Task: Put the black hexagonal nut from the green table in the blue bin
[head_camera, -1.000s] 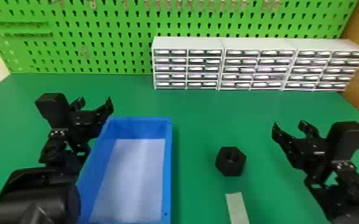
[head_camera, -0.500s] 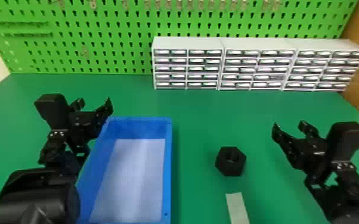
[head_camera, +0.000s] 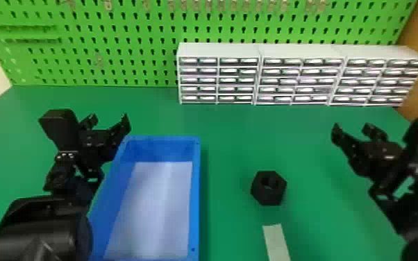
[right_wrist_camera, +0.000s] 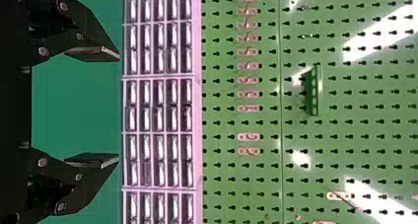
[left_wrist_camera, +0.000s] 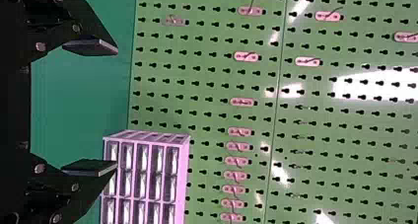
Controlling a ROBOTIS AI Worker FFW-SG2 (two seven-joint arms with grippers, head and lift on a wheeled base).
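The black hexagonal nut (head_camera: 269, 188) lies on the green table (head_camera: 232, 121), between the blue bin (head_camera: 197, 194) and my right arm. White lining covers the bin's floor, with nothing on it. At the bin's far left corner, my left gripper (head_camera: 109, 121) stands open and holds nothing; the left wrist view shows the gripper (left_wrist_camera: 91, 107) with its two fingers wide apart. Right of the nut and farther back is my right gripper (head_camera: 356, 130), also empty; in the right wrist view the gripper (right_wrist_camera: 93, 107) is open.
White drawer cabinets (head_camera: 298, 83) stand along the table's back right, before a green pegboard (head_camera: 114, 45). A pale strip (head_camera: 276, 243) lies on the table nearer than the nut. The left forearm (head_camera: 41, 229) overlaps the bin's near left side.
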